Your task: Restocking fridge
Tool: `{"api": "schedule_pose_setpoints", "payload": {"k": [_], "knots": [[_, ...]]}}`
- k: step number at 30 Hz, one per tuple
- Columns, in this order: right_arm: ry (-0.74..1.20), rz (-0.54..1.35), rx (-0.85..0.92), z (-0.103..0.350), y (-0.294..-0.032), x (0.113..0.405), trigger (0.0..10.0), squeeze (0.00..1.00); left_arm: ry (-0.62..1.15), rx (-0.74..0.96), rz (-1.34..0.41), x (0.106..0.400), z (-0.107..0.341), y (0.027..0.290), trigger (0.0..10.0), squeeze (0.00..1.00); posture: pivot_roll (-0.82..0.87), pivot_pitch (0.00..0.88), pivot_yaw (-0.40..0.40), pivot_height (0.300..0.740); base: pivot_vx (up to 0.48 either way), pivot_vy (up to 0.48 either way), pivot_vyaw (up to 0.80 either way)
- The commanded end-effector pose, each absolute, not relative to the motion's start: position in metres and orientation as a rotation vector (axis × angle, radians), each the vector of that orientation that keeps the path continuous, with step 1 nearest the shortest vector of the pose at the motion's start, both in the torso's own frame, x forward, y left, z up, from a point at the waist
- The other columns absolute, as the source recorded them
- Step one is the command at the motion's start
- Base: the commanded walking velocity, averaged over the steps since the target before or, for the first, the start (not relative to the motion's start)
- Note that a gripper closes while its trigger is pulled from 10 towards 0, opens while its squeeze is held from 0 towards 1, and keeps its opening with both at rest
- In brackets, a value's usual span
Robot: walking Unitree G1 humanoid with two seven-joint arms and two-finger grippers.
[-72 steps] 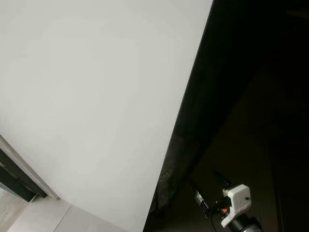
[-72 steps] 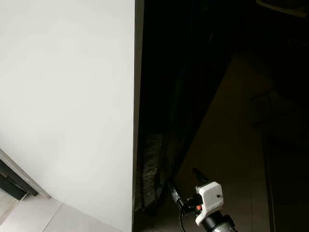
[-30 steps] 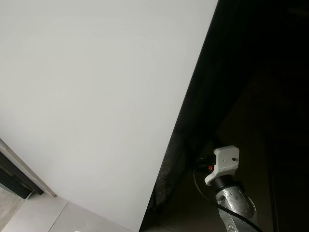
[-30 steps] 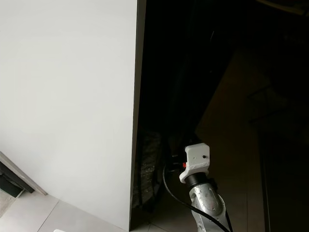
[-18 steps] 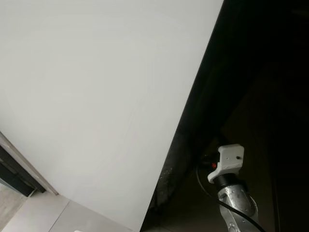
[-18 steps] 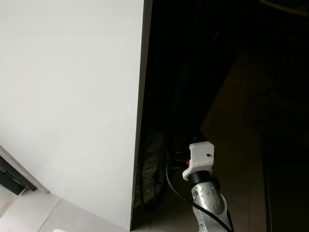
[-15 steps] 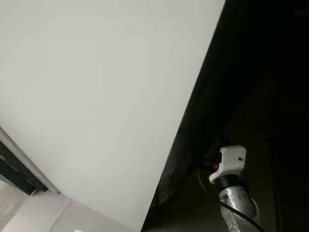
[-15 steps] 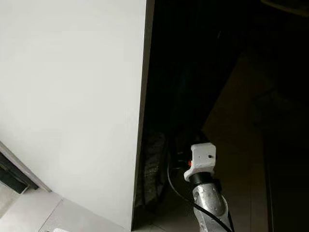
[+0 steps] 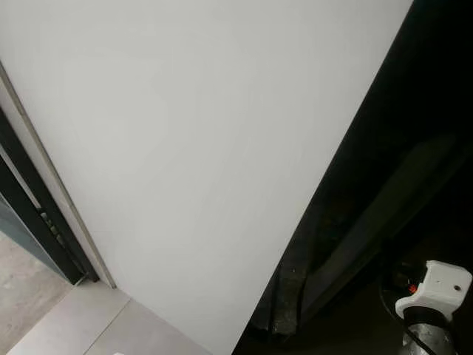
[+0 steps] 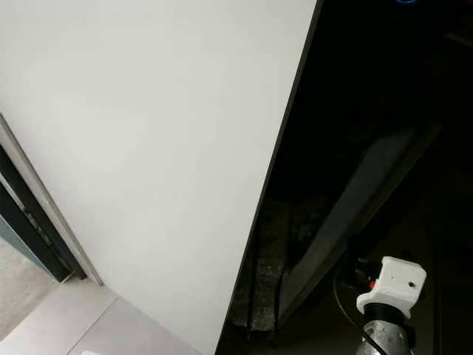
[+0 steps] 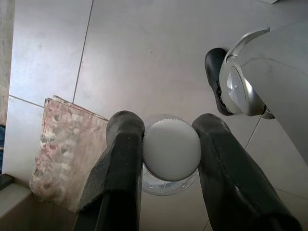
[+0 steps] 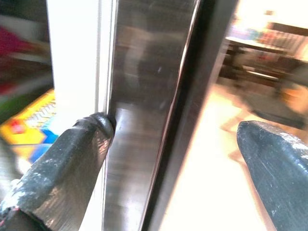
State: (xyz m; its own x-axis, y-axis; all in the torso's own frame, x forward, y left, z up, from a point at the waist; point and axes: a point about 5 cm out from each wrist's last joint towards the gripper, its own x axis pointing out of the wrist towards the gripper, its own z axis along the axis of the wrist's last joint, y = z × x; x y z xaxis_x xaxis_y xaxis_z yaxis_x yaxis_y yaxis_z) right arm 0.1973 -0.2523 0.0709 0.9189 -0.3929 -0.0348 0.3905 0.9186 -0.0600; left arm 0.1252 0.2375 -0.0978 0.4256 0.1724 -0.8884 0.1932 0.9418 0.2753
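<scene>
My left gripper is shut on a clear bottle with a white ribbed cap, held above the tiled floor. My right gripper is open and straddles the edge of the dark, glossy fridge door. One finger touches the door's inner side and the other finger stands apart on the outer side. In the eye views the right wrist with its white camera mount sits low at the right against the dark door. Blurred coloured packs show inside the fridge.
A tall white panel stands close on my left, with a dark door frame beyond it and grey floor tiles below. Under the left gripper lie a patterned rug and my own foot.
The head view has shifted, bringing more of the dark door frame into sight at the left. The right wrist now sits lower and further right, and a grey strip of door edge shows.
</scene>
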Motion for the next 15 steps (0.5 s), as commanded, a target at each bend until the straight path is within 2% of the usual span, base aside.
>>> {"api": "schedule_pose_setpoints", "payload": {"k": [1, 7, 11, 15], "knots": [[0.152, -0.536, -0.039, 0.050, -0.272, 0.179, 10.0, 0.00, 1.152, 0.357, -0.032, 0.122, -0.099, 0.236, 10.0, 0.00, 0.03, 0.043, -0.098, 0.740, 0.000, 0.000, 0.00], [0.305, -0.594, 0.058, 0.010, -0.278, 0.166, 10.0, 0.00, 1.157, 0.361, -0.036, 0.121, -0.100, 0.236, 10.0, 0.00, 0.03, 0.026, -0.095, 0.740, 0.000, 0.000, 0.00], [0.367, -0.567, 0.100, -0.005, -0.274, 0.166, 10.0, 0.00, 1.158, 0.363, -0.037, 0.121, -0.099, 0.236, 10.0, 0.00, 0.03, 0.023, -0.094, 0.740, 0.000, 0.000, 0.00], [0.543, -0.490, 0.075, -0.042, -0.263, 0.167, 10.0, 0.00, 1.154, 0.361, -0.032, 0.123, -0.099, 0.237, 10.0, 0.00, 0.02, 0.026, -0.081, 0.740, 0.000, 0.000, 0.00]]}}
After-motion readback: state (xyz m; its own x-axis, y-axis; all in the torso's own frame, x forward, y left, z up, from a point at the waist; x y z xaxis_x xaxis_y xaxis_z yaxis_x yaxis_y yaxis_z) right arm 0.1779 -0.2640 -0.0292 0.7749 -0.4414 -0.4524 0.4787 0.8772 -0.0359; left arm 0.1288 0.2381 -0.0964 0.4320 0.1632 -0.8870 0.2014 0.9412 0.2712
